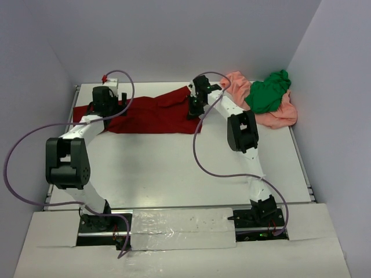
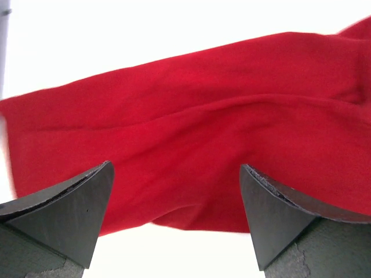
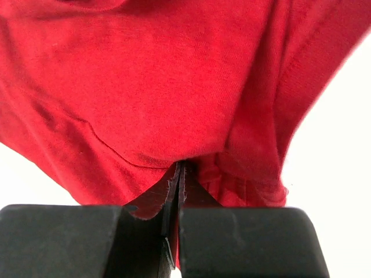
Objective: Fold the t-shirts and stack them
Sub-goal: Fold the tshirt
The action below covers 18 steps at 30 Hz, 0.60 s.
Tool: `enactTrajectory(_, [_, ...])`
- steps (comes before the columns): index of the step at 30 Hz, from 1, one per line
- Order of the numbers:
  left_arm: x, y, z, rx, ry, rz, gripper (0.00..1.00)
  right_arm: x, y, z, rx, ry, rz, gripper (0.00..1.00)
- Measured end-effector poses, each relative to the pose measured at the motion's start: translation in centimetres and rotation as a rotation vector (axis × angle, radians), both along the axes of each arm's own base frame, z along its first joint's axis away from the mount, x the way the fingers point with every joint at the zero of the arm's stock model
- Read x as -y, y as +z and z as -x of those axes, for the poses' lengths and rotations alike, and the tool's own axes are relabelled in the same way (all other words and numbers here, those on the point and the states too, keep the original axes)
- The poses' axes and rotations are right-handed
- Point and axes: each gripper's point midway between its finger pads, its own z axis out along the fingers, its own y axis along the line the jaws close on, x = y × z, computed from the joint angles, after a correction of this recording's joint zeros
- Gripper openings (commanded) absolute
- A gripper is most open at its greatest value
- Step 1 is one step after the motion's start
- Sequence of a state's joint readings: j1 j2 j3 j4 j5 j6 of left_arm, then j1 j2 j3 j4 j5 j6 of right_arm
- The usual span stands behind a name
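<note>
Little is done: the red shirt (image 1: pixel 153 113) lies half-spread on the table (image 1: pixel 174 168), pinched by the right gripper (image 3: pixel 178 168), the left gripper (image 2: pixel 177 168) gaping above it, while the green shirt (image 1: pixel 268 92) and pink shirt (image 1: pixel 278 116) wait crumpled at far right.

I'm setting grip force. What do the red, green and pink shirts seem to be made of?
The dark red t-shirt looks like matte cotton-type jersey: fine knit texture, a stitched seam, soft folds gathering at the right gripper. The green t-shirt and the salmon-pink t-shirt are probably similar soft matte cloth, lying crumpled; their weave is too small to tell.
</note>
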<state>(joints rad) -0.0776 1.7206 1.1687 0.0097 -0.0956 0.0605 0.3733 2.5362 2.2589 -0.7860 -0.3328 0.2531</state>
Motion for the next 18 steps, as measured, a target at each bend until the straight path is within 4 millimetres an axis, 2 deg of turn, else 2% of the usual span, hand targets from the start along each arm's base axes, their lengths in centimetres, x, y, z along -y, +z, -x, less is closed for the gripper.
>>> enactTrajectory(6, [-6.3,-0.4,1.9,-0.024,0.154,-0.062,0.99,0.1,0.3,1.0,-0.005,0.016,-0.013,0.00])
enactTrajectory(11, [-12.4,-1.9,4.6,-0.098,0.267,-0.044,0.99,0.2,1.1,1.2,0.024,0.029,-0.013,0.00])
enactTrajectory(14, [-13.7,-3.3,6.0,-0.143,0.286,-0.035,0.91,0.1,1.6,0.8,0.049,0.039,-0.017,0.00])
enactTrajectory(16, [-14.0,-4.2,6.7,-0.167,0.291,-0.026,0.52,0.0,2.0,0.8,0.063,0.044,-0.019,0.00])
enactTrajectory(17, [-14.1,-4.6,6.9,-0.180,0.287,-0.023,0.18,0.0,2.1,0.8,0.068,0.047,-0.020,0.00])
enactTrajectory(18, [-14.3,-4.9,6.9,-0.185,0.289,-0.015,0.00,0.0,2.3,0.9,0.073,0.048,-0.021,0.00])
